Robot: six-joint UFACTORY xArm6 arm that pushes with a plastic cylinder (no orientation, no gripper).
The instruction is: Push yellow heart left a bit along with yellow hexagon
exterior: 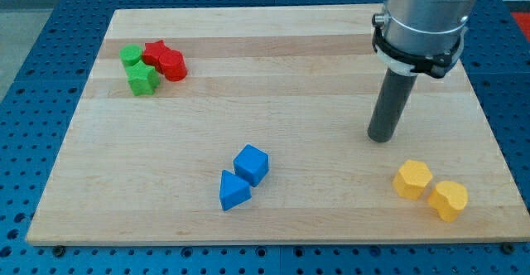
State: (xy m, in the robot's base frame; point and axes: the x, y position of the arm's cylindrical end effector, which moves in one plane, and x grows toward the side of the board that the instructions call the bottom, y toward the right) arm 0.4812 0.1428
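- At the near right of the wooden board (273, 84), the yellow heart (448, 200) lies touching the yellow hexagon (411, 179), which sits just to its left and a little farther back.
- My tip (380, 138) rests on the board beyond the hexagon and slightly left of it, apart from both yellow blocks; the arm carries no pincer, only a rod.
- Near the middle, a blue cube (252, 164) touches a blue triangle (233, 191).
- At the far left, two green blocks (142, 79) and two red blocks (171, 63) cluster together; one of each colour looks star-shaped.
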